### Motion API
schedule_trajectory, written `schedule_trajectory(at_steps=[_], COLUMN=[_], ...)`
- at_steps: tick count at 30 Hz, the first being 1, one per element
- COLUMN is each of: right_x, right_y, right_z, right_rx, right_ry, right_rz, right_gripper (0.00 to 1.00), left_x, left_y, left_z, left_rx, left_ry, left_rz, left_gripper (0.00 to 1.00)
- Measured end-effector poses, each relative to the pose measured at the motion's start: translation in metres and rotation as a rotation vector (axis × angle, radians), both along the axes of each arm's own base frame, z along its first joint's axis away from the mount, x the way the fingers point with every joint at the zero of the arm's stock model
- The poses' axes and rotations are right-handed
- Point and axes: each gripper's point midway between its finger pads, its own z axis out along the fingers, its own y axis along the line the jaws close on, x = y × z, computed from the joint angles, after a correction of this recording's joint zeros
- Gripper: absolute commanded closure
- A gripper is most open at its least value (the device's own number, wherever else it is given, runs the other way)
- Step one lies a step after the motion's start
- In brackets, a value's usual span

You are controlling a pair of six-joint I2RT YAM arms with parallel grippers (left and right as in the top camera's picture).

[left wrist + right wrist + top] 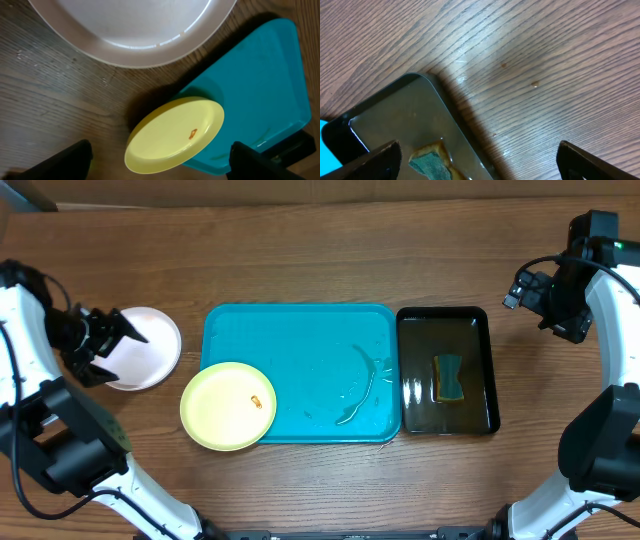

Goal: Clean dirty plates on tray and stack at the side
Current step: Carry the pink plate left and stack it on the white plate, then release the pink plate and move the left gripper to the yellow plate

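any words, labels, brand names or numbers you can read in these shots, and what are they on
No text can be read in any view.
The turquoise tray, yellow-green plate, white plate, black tray and sponge show no print, label or number.

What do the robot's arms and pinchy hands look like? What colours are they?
The left arm and right arm are smooth white curved shells joined by chunky black joints. The left gripper and right gripper are black, each with two blunt dark fingers. Thin black cables loop near the arm bases.
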Motion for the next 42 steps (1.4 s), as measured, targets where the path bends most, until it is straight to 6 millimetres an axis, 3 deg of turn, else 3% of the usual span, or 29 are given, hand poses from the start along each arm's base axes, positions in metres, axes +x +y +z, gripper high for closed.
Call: schedule_trajectory(at_steps=[3, 6, 14, 19, 23, 28, 34, 36, 42], right_x=[0.000, 0.000, 0.000, 0.000, 0.000, 0.000, 0.000, 0.000, 0.000], right_y=[0.000, 0.000, 0.000, 0.000, 0.000, 0.000, 0.000, 0.000, 0.000], right_z=[0.000, 0.000, 0.000, 0.000, 0.000, 0.000, 0.000, 0.000, 0.000], right_rx=[0.000, -0.001, 0.000, -0.001, -0.001, 0.000, 0.000, 0.000, 0.000], right_ry=[-0.001, -0.001, 0.000, -0.001, -0.001, -0.001, 0.000, -0.001, -0.001], right_rz=[0.001, 0.001, 0.001, 0.001, 0.000, 0.001, 0.001, 0.001, 0.001], right_gripper=[0.00, 0.00, 0.00, 0.00, 0.00, 0.00, 0.00, 0.00, 0.00], left_x=[0.004, 0.002, -0.030, -0.058, -0.080, -0.102, -0.096, -0.098, -0.095], left_y=[-0.015, -0.033, -0.076, -0.100, -0.100, -0.099, -0.088, -0.083, -0.070], left_z=[0.005, 0.018, 0.075, 0.083, 0.066, 0.017, -0.035, -0.044, -0.050], left_rx=[0.006, 0.029, 0.204, 0.284, 0.339, 0.357, 0.413, 0.433, 0.474], left_ry=[-0.009, -0.017, -0.049, -0.072, -0.078, -0.039, -0.037, -0.008, 0.018], left_rz=[-0.054, -0.120, -0.287, -0.353, -0.322, -0.279, -0.237, -0.213, -0.146], left_gripper=[0.26, 0.28, 0.34, 0.35, 0.39, 0.40, 0.48, 0.58, 0.59])
